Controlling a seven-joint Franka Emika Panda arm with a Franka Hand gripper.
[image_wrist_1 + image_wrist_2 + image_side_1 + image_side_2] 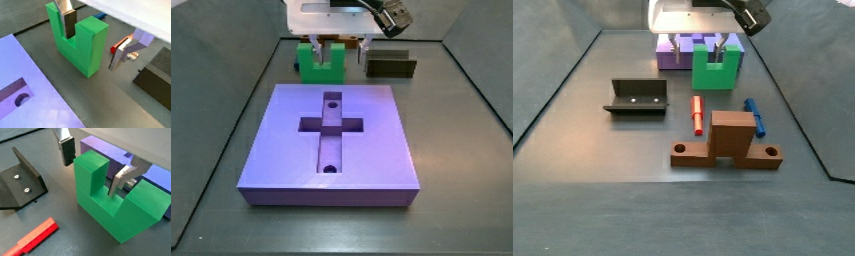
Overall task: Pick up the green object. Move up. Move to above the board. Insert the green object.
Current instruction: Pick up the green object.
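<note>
**A:** Where's the green object (110,203) right now?

**B:** Standing on the desk (593,130) just beyond the board's (298,150) far edge, prongs up. The pincer (90,165) is down over it with its plates apart. In both wrist views one finger (69,22) sits in the notch between the prongs. The other finger (123,52) hangs outside a prong, so the plates straddle that prong without touching it.

**A:** So the grasp comes next?

**B:** I'd judge so. Keep the prong centred between the pads, then close squarely so the block doesn't twist.

**A:** Anything nearby to mind?

**B:** A red stick (37,237), the fixture (20,180) and a dark olive block (390,66) lie nearby. All are apart from the green object, so a straight lift should clear them.
</note>
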